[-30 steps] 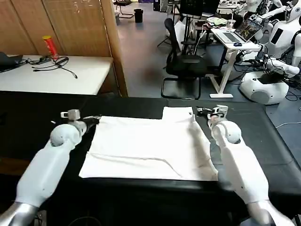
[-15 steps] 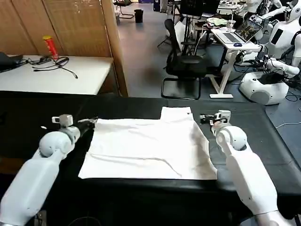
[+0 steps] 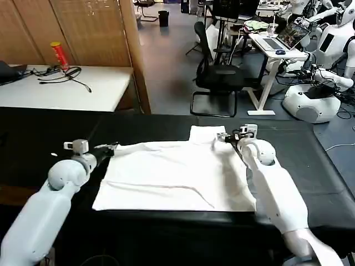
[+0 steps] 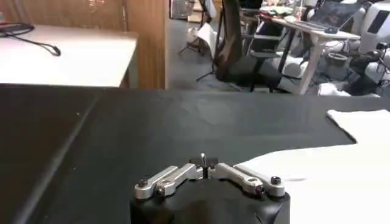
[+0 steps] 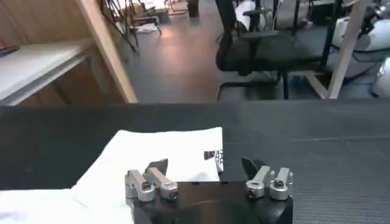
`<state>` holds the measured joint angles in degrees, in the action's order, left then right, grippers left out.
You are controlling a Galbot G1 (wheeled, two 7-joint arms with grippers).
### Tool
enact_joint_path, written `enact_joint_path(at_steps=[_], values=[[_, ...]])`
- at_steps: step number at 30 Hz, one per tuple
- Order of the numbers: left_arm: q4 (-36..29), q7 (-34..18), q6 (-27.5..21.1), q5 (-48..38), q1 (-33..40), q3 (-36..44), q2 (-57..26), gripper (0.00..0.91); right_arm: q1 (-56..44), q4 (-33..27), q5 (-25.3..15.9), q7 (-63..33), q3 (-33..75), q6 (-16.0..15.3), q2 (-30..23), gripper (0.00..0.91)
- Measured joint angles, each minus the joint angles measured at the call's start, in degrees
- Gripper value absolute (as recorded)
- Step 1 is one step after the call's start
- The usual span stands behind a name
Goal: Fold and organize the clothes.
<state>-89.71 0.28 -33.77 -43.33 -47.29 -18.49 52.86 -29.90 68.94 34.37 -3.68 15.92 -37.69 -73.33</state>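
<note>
The white T-shirt [image 3: 172, 177] lies spread flat on the black tablecloth [image 3: 50, 133]. My left gripper [image 3: 111, 148] sits low at its far left corner. In the left wrist view this gripper [image 4: 204, 161] is shut, with the shirt's edge [image 4: 341, 176] just beside the tips and no cloth seen between them. My right gripper [image 3: 224, 137] hovers over the far right corner by the small folded flap. In the right wrist view it [image 5: 204, 165] is open, jaws wide apart above the shirt [image 5: 164, 152] and a bit of black print [image 5: 214, 154].
Behind the black table stand a white table [image 3: 61, 88] with a red can [image 3: 57, 55] and cables, a wooden partition, a black office chair [image 3: 216, 77], and other robots [image 3: 316, 100] at the far right. Bare black cloth lies on both sides of the shirt.
My right gripper has moved left from beside the shirt to over its far right corner. The left gripper has shifted slightly back towards the far left corner, and the shirt's far edge looks rumpled.
</note>
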Motion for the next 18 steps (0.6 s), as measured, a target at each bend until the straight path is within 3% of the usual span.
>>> enact_joint_path(at_steps=[7,18], values=[[0.0,0.0,0.0,0.0,-0.1,-0.1,-0.3,0.0,0.0,-0.6,0.0,0.1,0.4,0.4,-0.4,0.098],[0.4,0.1,0.1,0.2,0.1,-0.1,-0.2,0.0,-2.5,3.6,-1.0,2.1,0.5,4.1,2.1,0.078]])
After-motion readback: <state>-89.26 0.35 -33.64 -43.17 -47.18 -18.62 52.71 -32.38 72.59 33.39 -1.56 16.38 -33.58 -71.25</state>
